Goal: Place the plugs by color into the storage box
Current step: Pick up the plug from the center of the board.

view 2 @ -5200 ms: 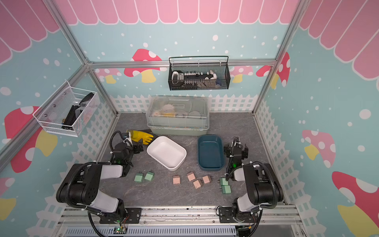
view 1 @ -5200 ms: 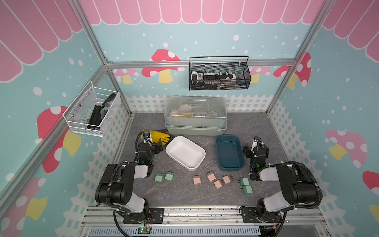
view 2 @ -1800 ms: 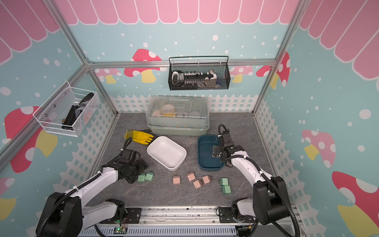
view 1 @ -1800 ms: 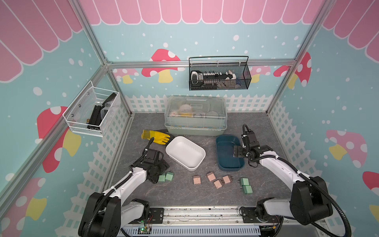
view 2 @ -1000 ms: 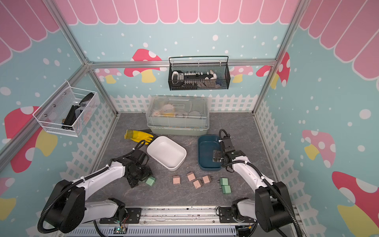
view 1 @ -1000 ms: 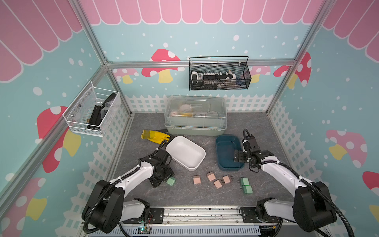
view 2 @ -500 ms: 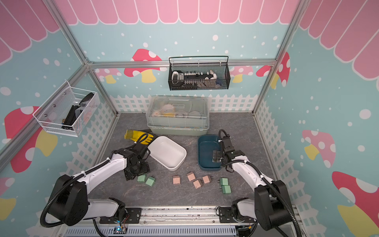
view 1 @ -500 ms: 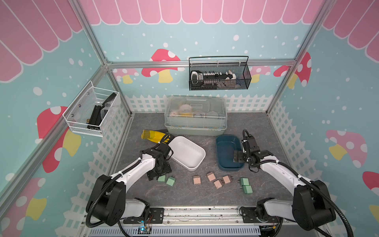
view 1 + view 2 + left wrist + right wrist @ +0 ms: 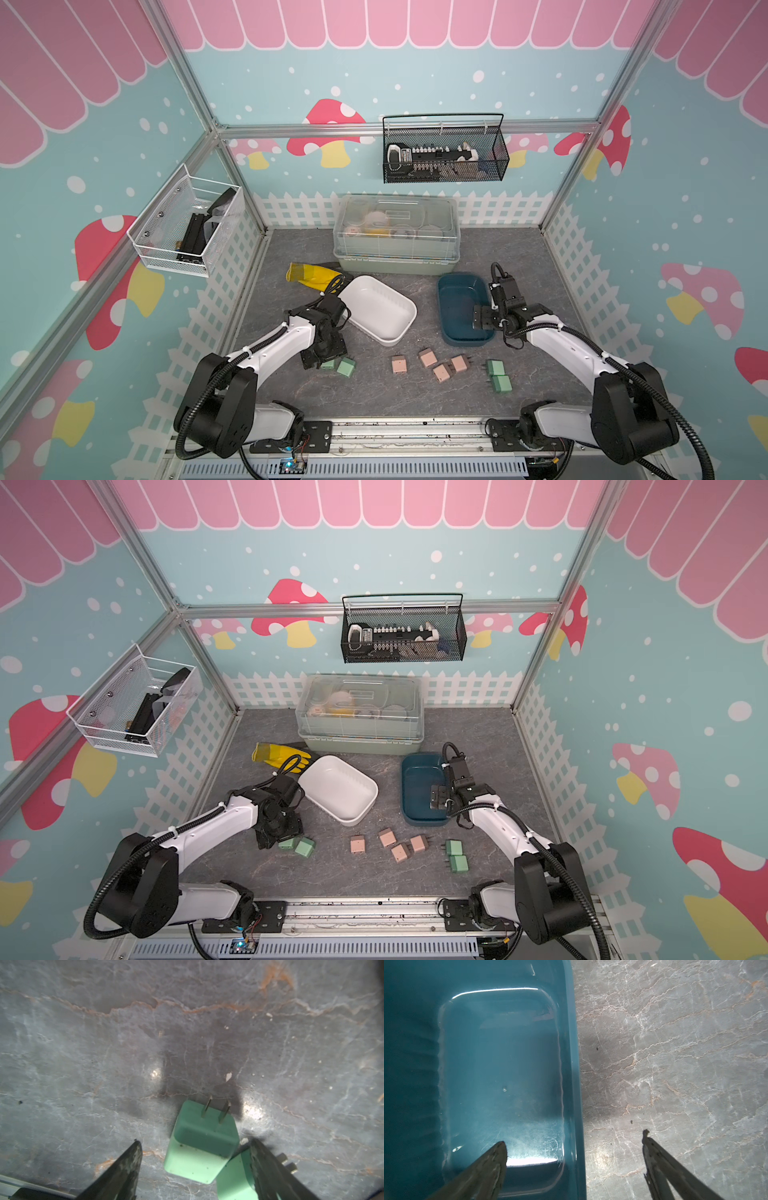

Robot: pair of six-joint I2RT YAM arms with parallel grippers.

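Left gripper (image 9: 195, 1141) is right down at the surface (image 9: 187, 1022), jaws partly open and straddling a mint green plug (image 9: 195, 1159) that lies on its side, prongs pointing away from the wrist. There's a clear gap on one side, so no squeeze on it. The other finger (image 9: 266, 1167) crosses in front of a second green plug (image 9: 234, 1178) lying just beside the first. Over to the right gripper (image 9: 573, 1137): jaws spread wide, holding nothing, one finger above the floor of the dark teal tub (image 9: 500, 1053), the other out over the surface, with the tub's long wall between them. In both top views the white tub (image 9: 378, 309) sits angled beside the teal one. In front of them four salmon pink plugs (image 9: 441, 372) cluster mid-surface, and two more green plugs (image 9: 495, 368) lie one just in front of the other near the right arm. The label on the item in the black mesh basket (image 9: 444, 166) is too small to read.
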